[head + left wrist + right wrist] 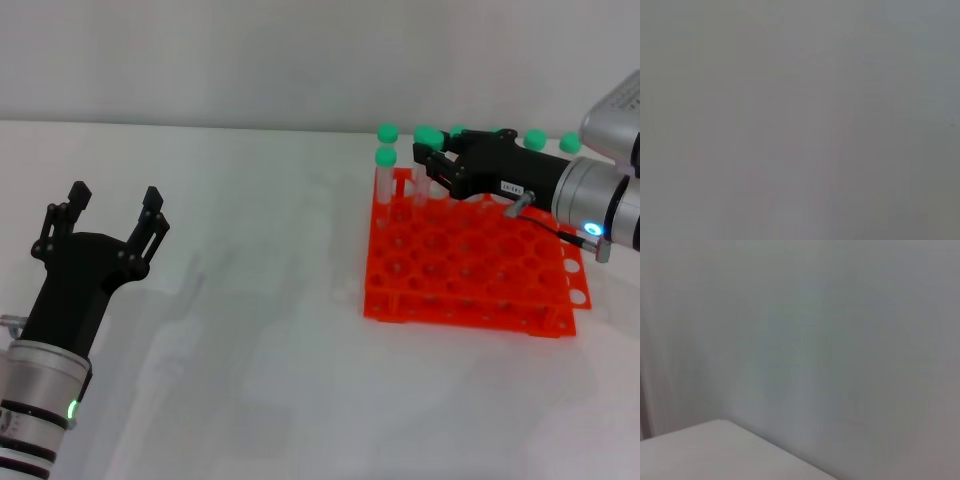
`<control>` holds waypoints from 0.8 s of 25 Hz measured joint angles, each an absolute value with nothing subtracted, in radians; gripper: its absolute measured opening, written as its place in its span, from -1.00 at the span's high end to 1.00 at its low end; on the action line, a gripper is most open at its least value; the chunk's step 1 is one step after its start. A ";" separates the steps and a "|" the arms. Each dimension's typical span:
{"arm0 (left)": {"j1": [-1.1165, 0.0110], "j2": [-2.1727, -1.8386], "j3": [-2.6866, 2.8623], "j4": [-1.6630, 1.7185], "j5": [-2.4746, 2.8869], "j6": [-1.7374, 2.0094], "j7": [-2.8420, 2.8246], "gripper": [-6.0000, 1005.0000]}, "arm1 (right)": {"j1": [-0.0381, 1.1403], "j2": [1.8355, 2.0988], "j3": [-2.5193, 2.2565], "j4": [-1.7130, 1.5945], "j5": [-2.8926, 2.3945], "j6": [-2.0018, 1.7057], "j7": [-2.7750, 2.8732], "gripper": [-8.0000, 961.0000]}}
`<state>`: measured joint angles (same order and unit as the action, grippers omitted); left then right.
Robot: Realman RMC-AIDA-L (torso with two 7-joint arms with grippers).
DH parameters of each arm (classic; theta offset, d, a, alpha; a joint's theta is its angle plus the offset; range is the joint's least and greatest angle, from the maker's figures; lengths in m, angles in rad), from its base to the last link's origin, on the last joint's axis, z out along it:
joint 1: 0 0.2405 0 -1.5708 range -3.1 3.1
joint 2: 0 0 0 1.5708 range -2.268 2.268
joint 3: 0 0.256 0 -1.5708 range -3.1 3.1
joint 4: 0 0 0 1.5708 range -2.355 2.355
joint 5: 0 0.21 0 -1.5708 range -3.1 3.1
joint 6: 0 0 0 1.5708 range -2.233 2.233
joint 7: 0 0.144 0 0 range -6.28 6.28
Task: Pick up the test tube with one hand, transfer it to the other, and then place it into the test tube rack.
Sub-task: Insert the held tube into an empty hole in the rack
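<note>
The orange-red test tube rack stands on the white table at the right in the head view. My right gripper reaches over the rack's back rows and is shut on a clear test tube with a green cap. The tube stands upright, its cap level with the other caps in the back row. My left gripper is open and empty, held above the table at the far left, well apart from the rack. The left wrist view shows only blank grey surface; the right one also shows the corner of a white surface.
Several other green-capped tubes stand in the rack's back rows, one at the back left corner and others behind my right gripper. The white table stretches between the left gripper and the rack. A pale wall rises behind.
</note>
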<state>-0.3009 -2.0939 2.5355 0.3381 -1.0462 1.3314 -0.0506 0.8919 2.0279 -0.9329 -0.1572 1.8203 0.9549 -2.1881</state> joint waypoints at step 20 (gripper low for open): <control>-0.312 -2.092 2.536 0.329 -1.045 1.331 -0.120 -0.66 | 0.886 2.028 -1.064 -0.181 1.868 0.918 -2.168 0.42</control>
<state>-0.3123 -2.0923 2.5357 0.3286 -1.0447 1.3315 -0.1197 0.8860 2.0278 -1.0638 -0.1805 1.8684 0.9183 -2.1676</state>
